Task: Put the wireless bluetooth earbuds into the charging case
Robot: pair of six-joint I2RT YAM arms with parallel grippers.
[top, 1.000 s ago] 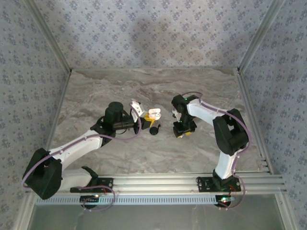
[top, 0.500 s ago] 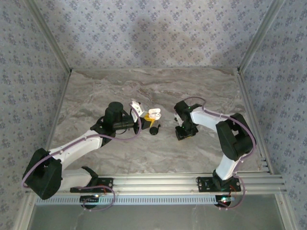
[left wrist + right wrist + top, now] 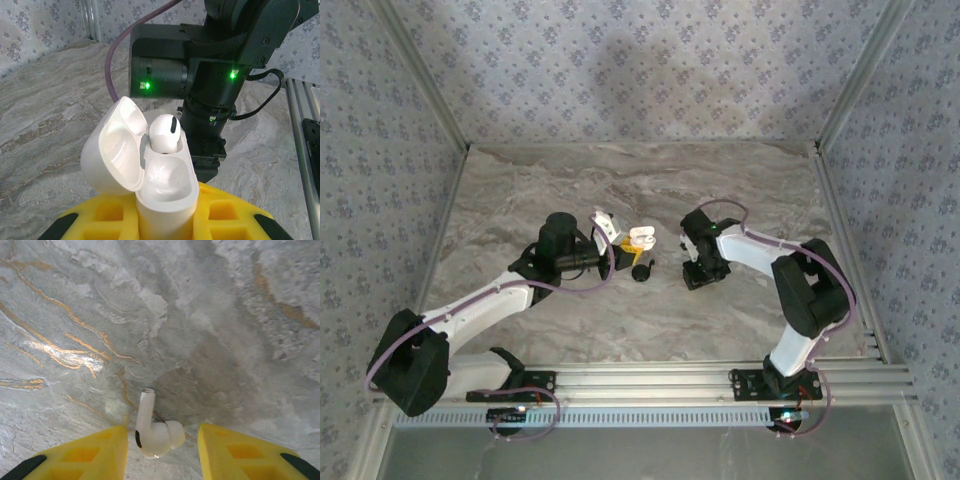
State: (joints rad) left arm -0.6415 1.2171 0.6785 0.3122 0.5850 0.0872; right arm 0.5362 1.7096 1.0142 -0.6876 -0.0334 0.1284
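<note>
Marble table [image 3: 570, 190]: left jaws clamp open case [image 3: 165, 197] holding one earbud [image 3: 164, 132]; right jaws apart.

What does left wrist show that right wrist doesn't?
Left wrist: the charging case, lid open, clamped in the left gripper, with a seated earbud in one slot and the other slot empty; the right arm stands behind it. Right wrist: a loose earbud lying on the marble between the open jaws of the right gripper, gaps on both sides. Both: the marble table and yellow fingers.
</note>
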